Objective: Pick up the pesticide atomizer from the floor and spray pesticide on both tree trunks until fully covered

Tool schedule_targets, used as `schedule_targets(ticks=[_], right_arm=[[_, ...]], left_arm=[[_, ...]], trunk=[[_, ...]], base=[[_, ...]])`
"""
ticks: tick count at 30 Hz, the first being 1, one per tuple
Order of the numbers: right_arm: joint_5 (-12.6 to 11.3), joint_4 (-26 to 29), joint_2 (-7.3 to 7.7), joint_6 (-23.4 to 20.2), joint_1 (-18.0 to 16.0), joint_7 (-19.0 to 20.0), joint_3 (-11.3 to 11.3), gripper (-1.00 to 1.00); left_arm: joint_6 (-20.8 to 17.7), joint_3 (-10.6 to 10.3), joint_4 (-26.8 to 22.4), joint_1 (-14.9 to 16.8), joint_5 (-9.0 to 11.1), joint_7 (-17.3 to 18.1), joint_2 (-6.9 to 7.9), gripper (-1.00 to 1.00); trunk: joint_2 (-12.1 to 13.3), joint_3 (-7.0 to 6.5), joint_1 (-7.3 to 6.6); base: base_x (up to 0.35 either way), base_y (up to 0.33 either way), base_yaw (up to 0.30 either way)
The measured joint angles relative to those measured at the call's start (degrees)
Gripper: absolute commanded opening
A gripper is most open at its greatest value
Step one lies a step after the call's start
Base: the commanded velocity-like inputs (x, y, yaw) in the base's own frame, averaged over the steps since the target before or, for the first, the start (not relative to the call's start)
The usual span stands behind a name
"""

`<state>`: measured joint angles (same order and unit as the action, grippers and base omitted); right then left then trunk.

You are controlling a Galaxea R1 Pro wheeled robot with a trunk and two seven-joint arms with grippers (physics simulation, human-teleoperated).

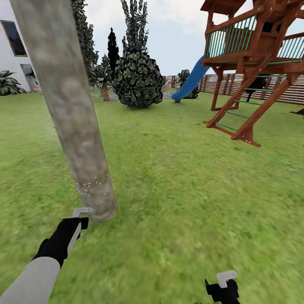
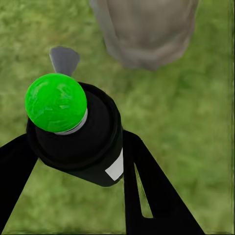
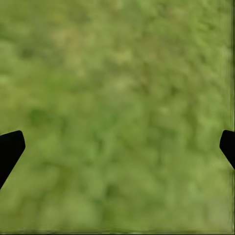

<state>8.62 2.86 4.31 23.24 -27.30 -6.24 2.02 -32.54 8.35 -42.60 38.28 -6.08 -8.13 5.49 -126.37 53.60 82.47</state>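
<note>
A blurry green grass floor (image 1: 181, 202) spreads across the whole garden, and we look down on it from the head view with both arms low in the frame. Nearest, at the bottom right, our right hand (image 1: 222, 287) hangs over bare grass; in its wrist view the two black fingertips (image 3: 10, 149) sit at opposite edges of the picture, spread wide with nothing between them. At the lower left, our left hand (image 1: 69, 230) reaches toward the foot of a tree. Its wrist view shows the black fingers (image 2: 147, 191) closed around the pesticide atomizer (image 2: 81, 137), a dark cylinder whose top here reads as a bright green ball, with a grey nozzle (image 2: 63, 59) pointing toward the trunk. Just beyond the hand, the tree trunk (image 1: 67, 109) rises from the lower left to the top left of the frame, pale grey-beige, leaning across the picture, with small whitish specks near its base. Farther off, at upper centre, stands a round dark-green bush (image 1: 137, 80) with narrow dark trees behind it. At the upper right we see a wooden play tower (image 1: 257, 55) with a blue slide (image 1: 190, 82), and a slatted fence (image 1: 291, 90) behind. A white house wall (image 1: 14, 50) closes the upper left.
</note>
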Motion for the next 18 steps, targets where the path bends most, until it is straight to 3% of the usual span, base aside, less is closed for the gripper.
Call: schedule_targets(ticks=[5, 9, 18], right_arm=[[0.0, 0.0, -0.02, 0.0, 0.0, 0.0, 0.0, 1.00], [-0.1, 0.0, -0.04, 0.0, 0.0, 0.0, 0.0, 1.00], [0.0, 0.0, -0.10, 0.0, 0.0, 0.0, 0.0, 1.00]], left_arm=[[-0.2, 0.0, 0.3, 0.0, 0.1, -0.2, -0.21, -1.00], [-0.1, 0.0, 0.3, 0.0, 0.3, -0.1, -0.27, -1.00], [0.0, 0.1, -0.2, 0.0, 0.5, -0.1, -0.27, -1.00]], trunk=[[0.0, 0.00, -0.01], [0.0, 0.00, -0.03], [0.0, 0.00, -0.04]], base=[[-0.040, -0.269, 0.000], [0.139, -0.251, 0.049], [0.213, -0.216, 0.262]])
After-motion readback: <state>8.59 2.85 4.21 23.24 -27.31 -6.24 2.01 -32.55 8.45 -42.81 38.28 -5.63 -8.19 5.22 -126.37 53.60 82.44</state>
